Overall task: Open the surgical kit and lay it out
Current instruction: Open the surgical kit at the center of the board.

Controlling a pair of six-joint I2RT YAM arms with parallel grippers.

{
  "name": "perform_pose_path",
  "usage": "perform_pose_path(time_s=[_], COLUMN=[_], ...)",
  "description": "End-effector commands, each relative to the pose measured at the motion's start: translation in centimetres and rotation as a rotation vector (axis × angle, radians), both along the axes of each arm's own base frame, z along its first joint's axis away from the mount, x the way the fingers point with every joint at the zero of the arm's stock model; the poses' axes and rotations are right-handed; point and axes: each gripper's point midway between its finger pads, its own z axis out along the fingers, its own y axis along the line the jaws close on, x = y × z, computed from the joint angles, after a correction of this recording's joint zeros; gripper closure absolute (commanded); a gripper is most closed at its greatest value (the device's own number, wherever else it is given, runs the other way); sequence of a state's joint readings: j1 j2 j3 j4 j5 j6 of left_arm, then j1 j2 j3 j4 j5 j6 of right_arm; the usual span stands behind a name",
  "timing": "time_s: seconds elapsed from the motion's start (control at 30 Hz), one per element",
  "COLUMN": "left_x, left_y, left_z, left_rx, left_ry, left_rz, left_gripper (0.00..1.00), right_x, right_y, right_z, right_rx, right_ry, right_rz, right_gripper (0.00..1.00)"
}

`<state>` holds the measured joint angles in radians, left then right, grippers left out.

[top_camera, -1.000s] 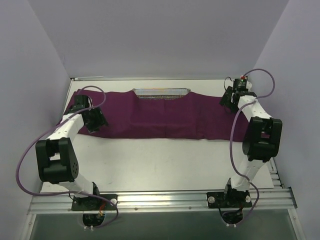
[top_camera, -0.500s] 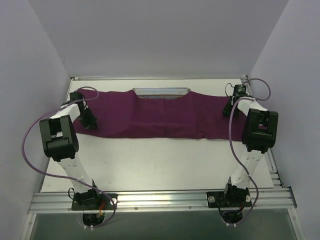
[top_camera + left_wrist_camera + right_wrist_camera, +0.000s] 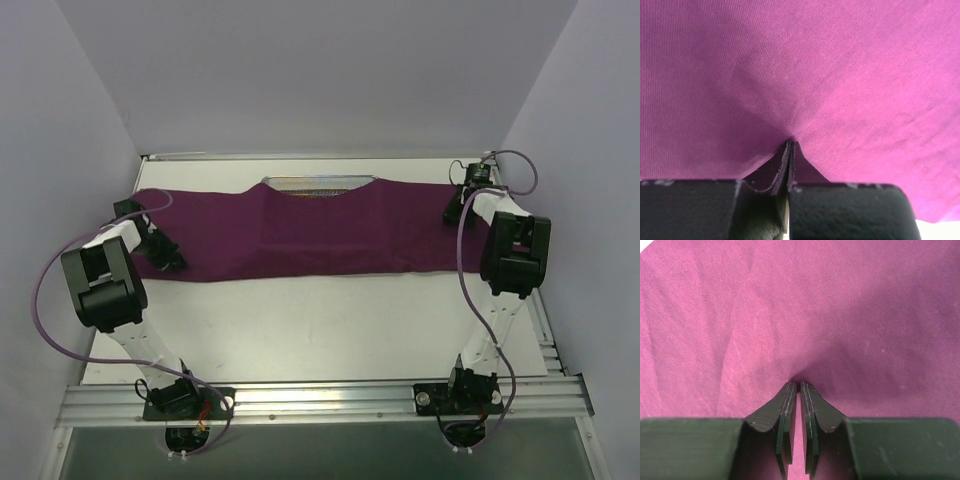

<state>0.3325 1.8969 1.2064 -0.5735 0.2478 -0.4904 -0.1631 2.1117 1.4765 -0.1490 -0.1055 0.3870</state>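
The left fingers (image 3: 790, 146) and right fingers (image 3: 798, 385) are clamped on the cloth wrap (image 3: 320, 235) near the bench's side edges. Best to pull evenly and low, sparing the mesh tray (image 3: 317, 183).

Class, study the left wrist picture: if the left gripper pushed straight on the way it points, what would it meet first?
The purple cloth. The left gripper is shut on a fold of it, and cloth fills nearly the whole view ahead. What lies under the cloth cannot be seen.
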Motion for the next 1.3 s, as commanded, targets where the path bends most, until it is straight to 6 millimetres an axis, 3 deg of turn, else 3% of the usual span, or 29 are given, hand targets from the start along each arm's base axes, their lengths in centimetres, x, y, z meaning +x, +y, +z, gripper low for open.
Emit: perform_pose_path(time_s=[0.0, 0.17, 0.27, 0.43, 0.57, 0.67, 0.7, 0.9, 0.93, 0.97, 1.0, 1.03, 1.1, 1.13, 1.17, 1.2, 1.27], left_x=[-4.8, -2.6, -1.5, -0.3, 0.6, 1.0, 1.1, 1.3, 1.3, 1.3, 1.3, 1.3, 1.4, 1.4, 1.4, 1.4, 1.4], left_y=[1.7, 1.5, 1.3, 0.2, -0.9, -1.6, -1.8, -3.7, -3.8, -4.0, -4.0, -4.3, -4.5, -4.6, -4.7, -4.7, -4.9], left_z=[-3.2, -2.1, 0.0, 4.3, 8.5, 10.4, 10.7, 11.8, 11.9, 11.9, 11.9, 12.0, 12.0, 12.0, 12.1, 12.1, 12.1], left_rx=[0.029, -0.006, -0.016, -0.04, -0.044, -0.062, -0.065, -0.112, -0.114, -0.115, -0.116, -0.122, -0.125, -0.126, -0.13, -0.131, -0.131], left_ry=[0.167, 0.116, 0.041, -0.099, -0.231, -0.289, -0.302, -0.337, -0.337, -0.345, -0.347, -0.348, -0.351, -0.35, -0.35, -0.35, -0.351], left_rz=[0.038, 0.028, 0.02, 0.007, -0.02, -0.039, -0.045, -0.075, -0.072, -0.073, -0.072, -0.073, -0.078, -0.079, -0.083, -0.084, -0.087], left_gripper=[0.98, 0.98, 0.96, 0.71, 0.57, 0.53, 0.53, 0.52, 0.52, 0.53, 0.53, 0.53, 0.53, 0.53, 0.53, 0.53, 0.53], right_x=[-4.3, -4.4, -2.6, 2.2, 4.9, 6.4, 6.8, 9.3, 9.3, 9.4, 9.6, 10.1, 10.4, 11.0, 11.3, 11.4, 11.8], right_y=[0.1, -0.3, -0.3, 1.6, 3.9, 5.7, 6.1, 9.7, 9.6, 11.1, 11.3, 11.6, 12.5, 12.9, 12.4, 12.6, 13.5], right_z=[-5.6, -5.0, -3.1, 3.8, 7.7, 8.6, 8.4, 7.9, 7.5, 7.7, 7.0, 7.9, 6.5, 7.7, 7.6, 6.8, 7.2], right_rx=[0.001, 0.003, 0.003, 0.02, 0.096, 0.156, 0.18, 0.244, 0.209, 0.195, 0.176, 0.166, 0.121, 0.116, 0.067, 0.048, 0.033], right_ry=[0.219, 0.197, 0.152, -0.044, -0.169, -0.22, -0.223, -0.204, -0.184, -0.181, -0.165, -0.172, -0.146, -0.158, -0.161, -0.147, -0.156], right_rz=[0.012, 0.006, 0.011, 0.031, 0.031, 0.054, 0.041, 0.001, -0.037, -0.028, -0.045, -0.067, -0.087, -0.085, -0.109, -0.111, -0.099], right_gripper=[0.88, 0.87, 0.82, 0.6, 0.46, 0.36, 0.29, 0.12, 0.11, 0.1, 0.08, 0.06, 0.02, 0.02, 0.01, 0.0, 0.0])
